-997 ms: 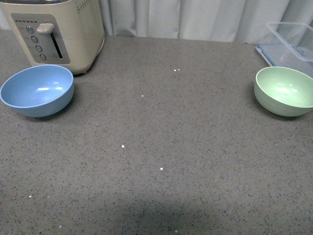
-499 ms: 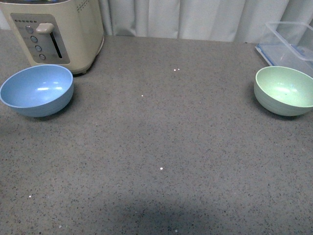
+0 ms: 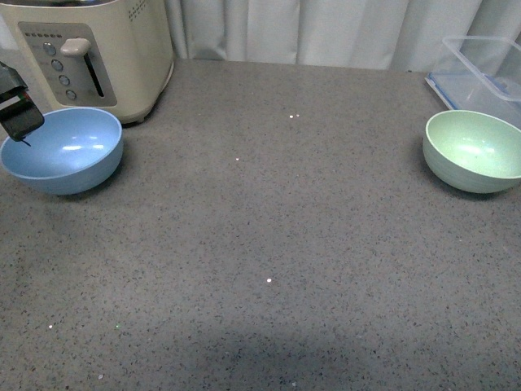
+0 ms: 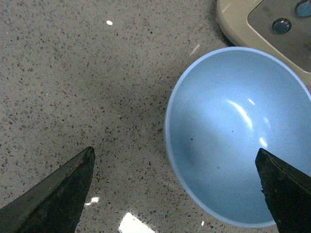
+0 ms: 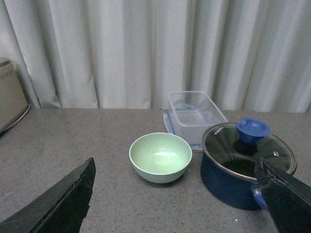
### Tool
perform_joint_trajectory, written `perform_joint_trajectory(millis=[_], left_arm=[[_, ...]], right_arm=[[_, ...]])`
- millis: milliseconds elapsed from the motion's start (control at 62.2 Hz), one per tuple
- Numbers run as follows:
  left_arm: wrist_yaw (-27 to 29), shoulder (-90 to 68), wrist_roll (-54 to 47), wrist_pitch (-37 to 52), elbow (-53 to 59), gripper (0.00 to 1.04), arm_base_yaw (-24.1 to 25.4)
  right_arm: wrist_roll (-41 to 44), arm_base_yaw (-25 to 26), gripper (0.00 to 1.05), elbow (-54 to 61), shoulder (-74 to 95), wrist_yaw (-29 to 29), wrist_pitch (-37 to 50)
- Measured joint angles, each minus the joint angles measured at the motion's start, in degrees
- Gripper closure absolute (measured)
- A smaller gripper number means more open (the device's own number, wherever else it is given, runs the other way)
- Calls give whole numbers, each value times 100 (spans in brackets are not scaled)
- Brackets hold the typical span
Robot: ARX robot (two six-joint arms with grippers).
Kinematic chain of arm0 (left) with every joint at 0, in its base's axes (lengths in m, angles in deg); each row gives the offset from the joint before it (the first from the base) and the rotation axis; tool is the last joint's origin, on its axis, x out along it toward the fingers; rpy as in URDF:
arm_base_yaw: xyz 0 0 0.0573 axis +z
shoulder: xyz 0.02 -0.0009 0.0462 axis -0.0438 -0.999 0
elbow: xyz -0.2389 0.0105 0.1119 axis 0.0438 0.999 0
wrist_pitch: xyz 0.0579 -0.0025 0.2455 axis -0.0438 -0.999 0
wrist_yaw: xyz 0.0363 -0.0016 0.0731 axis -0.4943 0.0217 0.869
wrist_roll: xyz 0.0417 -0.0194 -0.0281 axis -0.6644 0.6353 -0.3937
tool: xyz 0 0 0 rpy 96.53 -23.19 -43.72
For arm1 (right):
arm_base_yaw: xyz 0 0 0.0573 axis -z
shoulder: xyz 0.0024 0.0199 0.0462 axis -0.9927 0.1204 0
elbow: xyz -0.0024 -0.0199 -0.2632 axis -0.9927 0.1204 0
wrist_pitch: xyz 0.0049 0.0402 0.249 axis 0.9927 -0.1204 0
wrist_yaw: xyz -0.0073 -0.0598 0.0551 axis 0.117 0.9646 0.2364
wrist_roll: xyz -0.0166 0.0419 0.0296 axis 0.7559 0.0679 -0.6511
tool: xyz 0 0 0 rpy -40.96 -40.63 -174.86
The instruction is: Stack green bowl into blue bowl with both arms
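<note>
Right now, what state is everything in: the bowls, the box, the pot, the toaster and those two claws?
blue bowl: upright, empty
green bowl: upright, empty
clear container: open on top, empty
pot: glass lid on
toaster: lever up
left gripper: open, one finger over the blue bowl, the other outside it
right gripper: open, holding nothing

Left end effector spread, right end effector spread

Round matte light-blue bowl: plain, even tone. Round matte mint-green bowl: pale, faint ridge lines outside. Stone bench: grey, dark-speckled, scattered white flecks. Boxy plastic toaster: cream, grey panel. Clear plastic container: blue base. Lidded metal pot: navy, blue knob.
</note>
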Motion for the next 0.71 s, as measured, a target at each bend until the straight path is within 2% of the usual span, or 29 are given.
perform_joint_trajectory(millis=[499, 531, 708], left_arm=[[-120, -1292, 256, -225, -807, 6, 15], [-107, -1314, 254, -240, -826, 9, 15], [-83, -1344, 267, -286, -920, 35, 33]], right_arm=[[0, 0, 9, 0, 0, 2, 0], [0, 0, 9, 0, 0, 0, 0], [0, 0, 9, 0, 0, 0, 0]])
